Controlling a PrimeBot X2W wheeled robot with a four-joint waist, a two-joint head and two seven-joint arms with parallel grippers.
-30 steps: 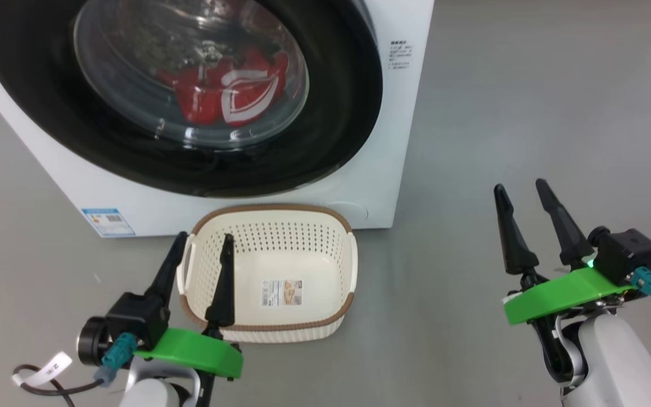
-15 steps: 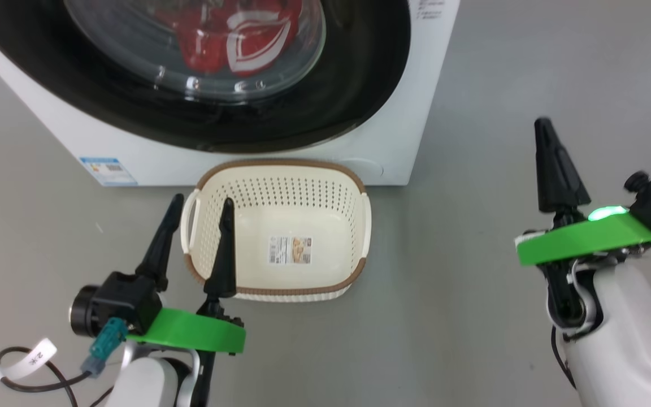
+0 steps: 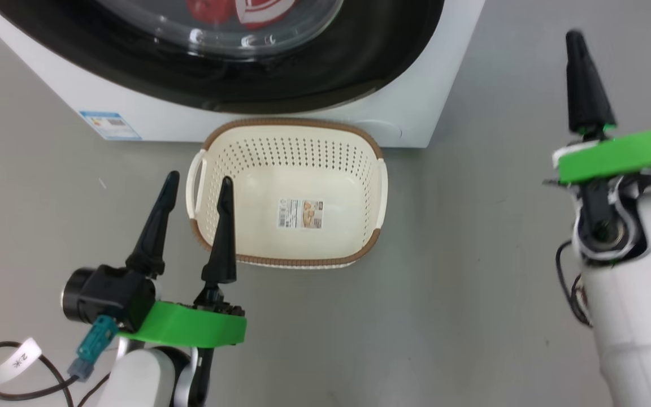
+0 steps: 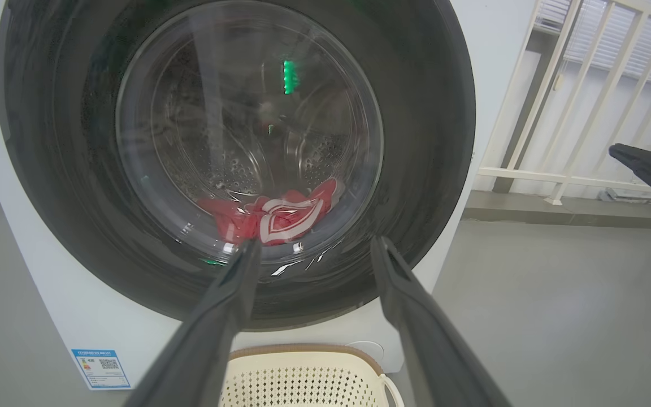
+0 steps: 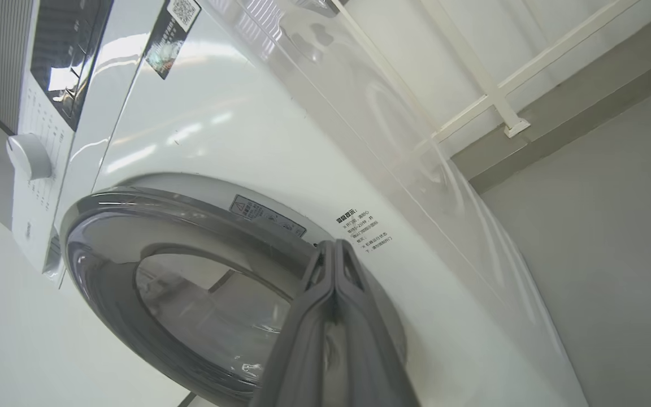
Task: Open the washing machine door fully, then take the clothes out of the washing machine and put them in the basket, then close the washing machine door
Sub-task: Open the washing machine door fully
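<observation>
Since a second ago the right tool [image 3: 577, 42] has clenched. Its two dark fingers, spread then, now press into one spike with nothing between them, and it has come forward to the right of the washing machine [image 3: 416, 121]. The head camera has tipped down, so the machine's top is cut off. The left tool [image 3: 199, 178] stays released, its fingers apart over the basket's [image 3: 294, 122] near-left corner. The glossy black-rimmed washing machine door [image 3: 359, 62] is shut. In the head view only a sliver of the red clothes [image 3: 212, 8] shows behind its bulging glass; the left wrist view shows them low in the perforated steel drum [image 4: 235, 169]. The basket is cream perforated plastic with a brown woven-look rim. It sits on the grey floor [image 3: 472, 254] just before the machine.
</observation>
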